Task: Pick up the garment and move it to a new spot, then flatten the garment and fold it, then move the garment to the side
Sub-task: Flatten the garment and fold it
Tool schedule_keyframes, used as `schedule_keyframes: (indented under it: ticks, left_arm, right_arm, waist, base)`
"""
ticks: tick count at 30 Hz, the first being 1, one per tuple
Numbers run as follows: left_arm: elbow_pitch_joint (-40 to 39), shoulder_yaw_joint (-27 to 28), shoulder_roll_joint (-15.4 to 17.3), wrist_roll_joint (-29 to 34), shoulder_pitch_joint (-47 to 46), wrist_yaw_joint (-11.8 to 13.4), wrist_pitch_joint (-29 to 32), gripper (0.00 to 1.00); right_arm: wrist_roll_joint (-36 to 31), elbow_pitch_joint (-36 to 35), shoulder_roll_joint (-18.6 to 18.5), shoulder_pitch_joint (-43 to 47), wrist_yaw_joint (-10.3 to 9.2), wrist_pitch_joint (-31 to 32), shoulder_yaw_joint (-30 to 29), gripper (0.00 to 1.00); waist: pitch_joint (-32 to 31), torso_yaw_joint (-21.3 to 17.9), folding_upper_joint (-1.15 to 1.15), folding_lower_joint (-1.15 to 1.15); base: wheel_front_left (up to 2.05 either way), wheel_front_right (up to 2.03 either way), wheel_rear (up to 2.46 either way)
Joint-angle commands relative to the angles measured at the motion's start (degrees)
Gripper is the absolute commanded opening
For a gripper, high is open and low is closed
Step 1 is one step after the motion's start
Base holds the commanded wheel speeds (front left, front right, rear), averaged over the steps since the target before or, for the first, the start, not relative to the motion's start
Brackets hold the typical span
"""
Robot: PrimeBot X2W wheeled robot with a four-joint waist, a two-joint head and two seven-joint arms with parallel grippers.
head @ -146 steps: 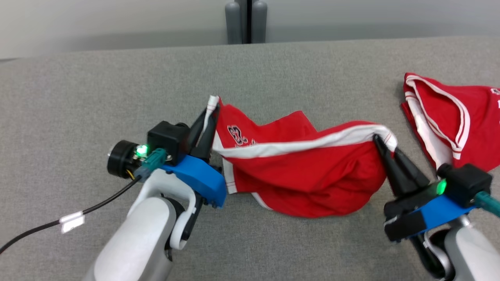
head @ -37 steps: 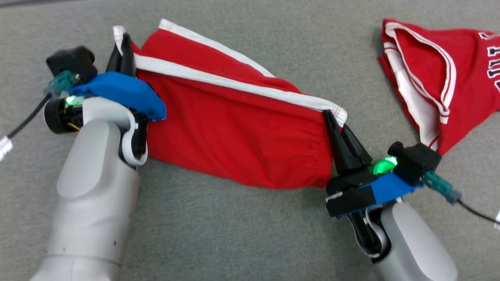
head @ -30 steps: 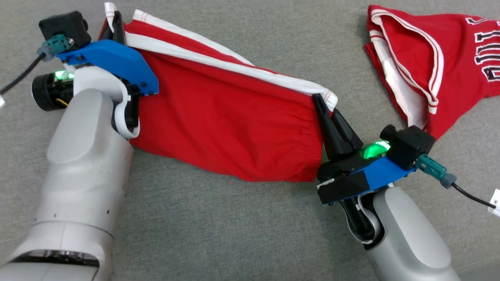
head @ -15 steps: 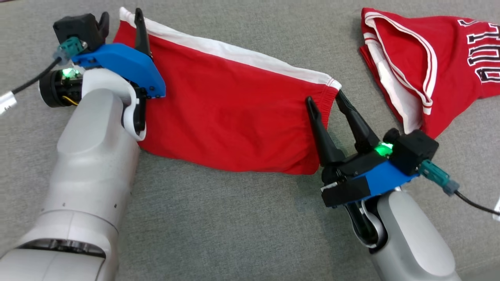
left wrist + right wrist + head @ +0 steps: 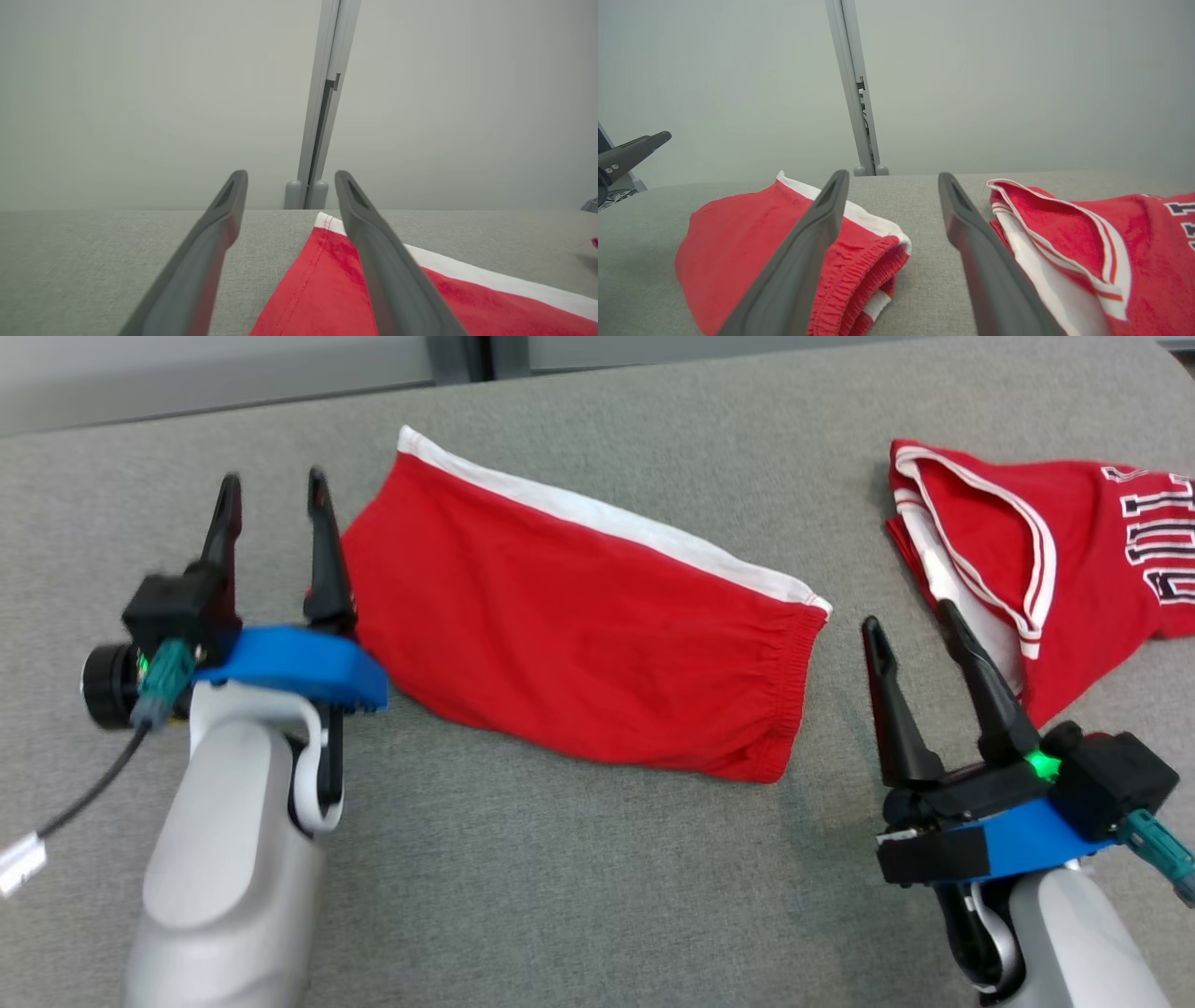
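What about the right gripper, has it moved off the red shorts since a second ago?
Yes. The right gripper, then already open at the waistband corner of the red shorts, now stands open, clear of them to the right, beside the red jersey.

You had a grey fabric-covered tabletop [image 5: 93, 252] beneath your left gripper [image 5: 290, 173], a plain pale wall [image 5: 140, 93] beyond it, a grey upright post [image 5: 322, 116] straight ahead, soft even light.

Red white-edged garment [image 5: 579, 653], grey table [image 5: 560, 896], red jersey [image 5: 1088, 616], perhaps navy lettering [image 5: 1162, 546]
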Motion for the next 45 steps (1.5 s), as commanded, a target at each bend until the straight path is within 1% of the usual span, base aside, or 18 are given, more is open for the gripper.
schedule_keyframes:
  ticks: [1,4,7,10,14,19,28,32,36,37,38,39,41,45]
  left_arm:
    - [-1.55,0.45,0.34,0.66,2.08,0.43,-0.23,1.00]
    - [-7.37,1.33,0.42,1.94,8.33,1.46,-0.24,1.00]
    - [-11.69,2.10,0.88,2.51,13.92,1.97,-0.24,1.00]
    - [-14.16,2.29,1.40,2.80,19.49,2.28,-0.24,1.00]
    - [-16.90,1.85,2.36,3.32,24.59,2.51,0.18,1.00]
    - [-19.87,1.47,3.22,3.05,28.63,2.57,2.17,1.00]
    - [-23.32,1.22,3.91,2.38,31.35,2.92,4.28,1.00]
    - [-24.02,0.95,4.02,2.15,31.17,2.78,4.59,1.00]
    - [-24.19,0.13,4.72,2.17,28.48,1.67,5.45,1.00]
    - [-24.03,-0.28,4.83,2.03,27.27,1.06,6.06,1.00]
    - [-23.37,-1.16,5.19,2.10,23.91,-0.20,7.31,1.00]
    - [-23.37,-1.16,5.19,2.10,23.91,-0.20,7.31,1.00]
    - [-21.90,-2.43,5.28,1.75,19.83,-2.00,9.00,1.00]
    - [-15.55,-4.81,4.86,0.51,10.66,-5.46,12.52,1.00]
  right_arm:
    - [-0.42,-0.20,-0.39,1.20,0.01,-0.16,-0.54,1.00]
    - [-1.00,-0.39,-0.54,3.03,0.01,0.05,-2.81,1.00]
    - [-1.43,-0.71,-0.50,4.82,0.01,0.89,-4.69,1.00]
    - [-1.84,-1.04,-0.49,6.47,0.02,2.12,-5.92,1.00]
    - [-1.94,-1.89,-0.38,8.53,0.01,3.74,-6.93,1.00]
    - [-2.01,-3.25,-0.06,10.57,0.01,5.48,-7.41,1.00]
    - [-1.72,-4.64,0.07,11.78,0.01,7.12,-7.40,1.00]
    - [-1.69,-5.03,0.08,11.81,0.01,7.17,-7.52,1.00]
    - [-1.90,-5.82,0.18,11.10,0.01,7.17,-7.74,1.00]
    - [-1.98,-6.12,0.22,10.77,0.01,7.17,-7.74,1.00]
    - [-2.13,-6.68,0.21,10.09,0.01,7.07,-7.83,1.00]
    - [-2.13,-6.68,0.21,10.09,0.01,7.07,-7.83,1.00]
    - [-2.18,-7.15,0.24,9.25,0.01,6.98,-7.65,1.00]
    - [-2.33,-7.89,0.40,8.00,0.01,6.34,-7.26,1.00]
  waist:
    - [-0.51,0.24,0.00,0.01]
    - [-2.30,1.40,0.00,0.01]
    - [-3.85,2.22,0.00,0.01]
    - [-5.38,2.74,0.00,0.01]
    - [-7.17,3.40,0.00,0.01]
    - [-9.04,4.01,0.00,0.01]
    - [-10.01,4.49,0.00,0.01]
    - [-9.78,4.66,0.00,0.01]
    - [-8.29,4.88,0.00,0.01]
    - [-7.72,4.87,0.00,0.01]
    - [-6.32,4.89,0.00,0.01]
    - [-6.32,4.89,0.00,0.01]
    - [-4.67,4.66,0.00,0.01]
    - [-1.83,4.10,0.00,0.01]
  base:
    - [0.00,0.00,0.00]
    - [0.00,0.00,0.00]
    - [0.00,0.00,0.00]
    - [0.00,0.00,0.00]
    - [0.00,0.00,0.00]
    - [0.00,0.00,0.00]
    - [0.00,0.00,0.00]
    - [0.00,0.00,0.00]
    - [0.00,0.00,0.00]
    - [0.00,0.00,0.00]
    - [0.00,0.00,0.00]
    - [0.00,0.00,0.00]
    - [0.00,0.00,0.00]
    - [0.00,0.00,0.00]
